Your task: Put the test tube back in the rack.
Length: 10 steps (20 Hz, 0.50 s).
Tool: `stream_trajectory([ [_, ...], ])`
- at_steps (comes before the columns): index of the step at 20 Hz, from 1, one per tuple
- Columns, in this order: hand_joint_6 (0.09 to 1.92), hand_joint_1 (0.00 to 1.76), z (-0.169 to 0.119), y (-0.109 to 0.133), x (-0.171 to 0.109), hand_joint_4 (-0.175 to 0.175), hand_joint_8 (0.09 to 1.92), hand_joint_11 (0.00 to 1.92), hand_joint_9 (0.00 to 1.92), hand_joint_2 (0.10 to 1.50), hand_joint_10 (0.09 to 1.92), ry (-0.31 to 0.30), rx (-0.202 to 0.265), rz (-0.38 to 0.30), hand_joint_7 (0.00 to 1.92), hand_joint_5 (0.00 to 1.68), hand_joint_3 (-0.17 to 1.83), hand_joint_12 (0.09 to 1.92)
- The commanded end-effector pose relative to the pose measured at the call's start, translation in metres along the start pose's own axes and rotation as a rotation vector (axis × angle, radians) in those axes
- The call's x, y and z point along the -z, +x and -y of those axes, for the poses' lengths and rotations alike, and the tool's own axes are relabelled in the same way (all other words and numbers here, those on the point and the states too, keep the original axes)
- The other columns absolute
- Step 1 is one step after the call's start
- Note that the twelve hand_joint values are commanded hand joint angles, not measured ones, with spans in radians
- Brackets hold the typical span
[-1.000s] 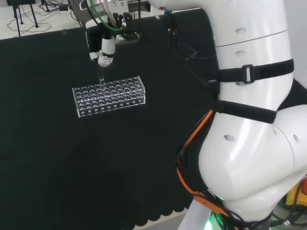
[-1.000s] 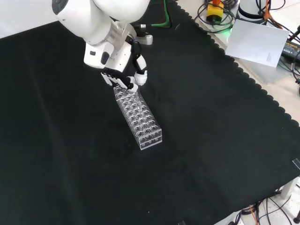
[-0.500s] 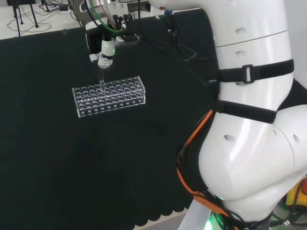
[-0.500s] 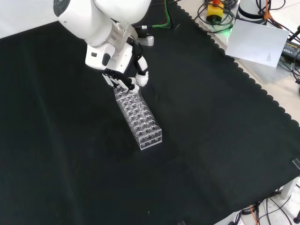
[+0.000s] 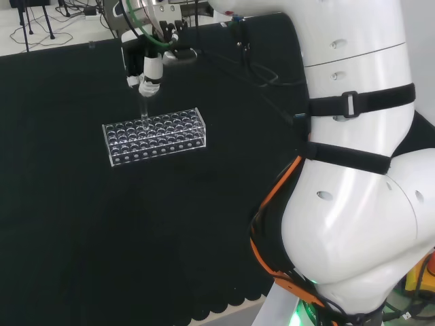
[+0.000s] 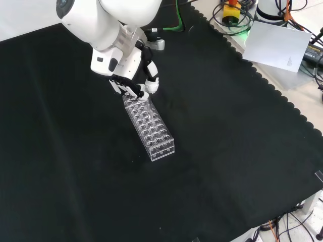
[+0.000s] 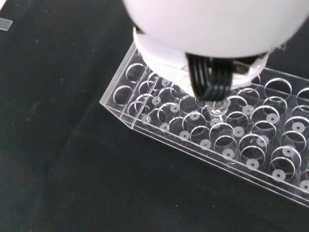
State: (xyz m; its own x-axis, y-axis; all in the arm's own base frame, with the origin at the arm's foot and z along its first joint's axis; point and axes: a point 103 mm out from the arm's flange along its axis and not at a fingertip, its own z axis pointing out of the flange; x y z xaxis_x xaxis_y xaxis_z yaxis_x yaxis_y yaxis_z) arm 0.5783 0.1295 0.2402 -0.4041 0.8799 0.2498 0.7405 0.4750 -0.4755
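Note:
A clear plastic test tube rack [image 5: 154,135] lies on the black cloth, its holes holding nothing that I can make out. The black and white hand [image 5: 149,73] hangs over the rack's far side, fingers curled round a clear test tube [image 5: 144,111] that points straight down. In the front view the hand [image 6: 132,84] is above the upper end of the rack [image 6: 150,126]. In the wrist view the tube's rounded end [image 7: 215,108] sits over a hole in the rack [image 7: 203,140]; whether it has entered the hole I cannot tell.
The arm's white links [image 5: 353,170] stand at the head view's right. Cables [image 5: 255,64] cross the cloth behind the rack. Beyond the cloth's scalloped edge [image 6: 282,101] lie a white sheet [image 6: 280,44] and wiring.
The hand with the tube has stayed in place in the head view. The rack has not moved.

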Motion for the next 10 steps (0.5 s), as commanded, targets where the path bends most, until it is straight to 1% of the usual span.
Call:
stream_trajectory([
  [1, 0.32, 1.45, -0.0008, -0.0019, 0.0006, -0.175, 0.34, 1.15, 1.53, 0.43, 0.19, -0.001, -0.001, 0.004, 1.60, 1.49, 0.88, 1.15],
  [10, 0.32, 1.45, -0.0016, -0.0041, 0.0001, -0.175, 0.34, 1.15, 1.53, 0.43, 0.19, 0.008, -0.005, 0.012, 1.60, 1.49, 0.88, 1.15],
])
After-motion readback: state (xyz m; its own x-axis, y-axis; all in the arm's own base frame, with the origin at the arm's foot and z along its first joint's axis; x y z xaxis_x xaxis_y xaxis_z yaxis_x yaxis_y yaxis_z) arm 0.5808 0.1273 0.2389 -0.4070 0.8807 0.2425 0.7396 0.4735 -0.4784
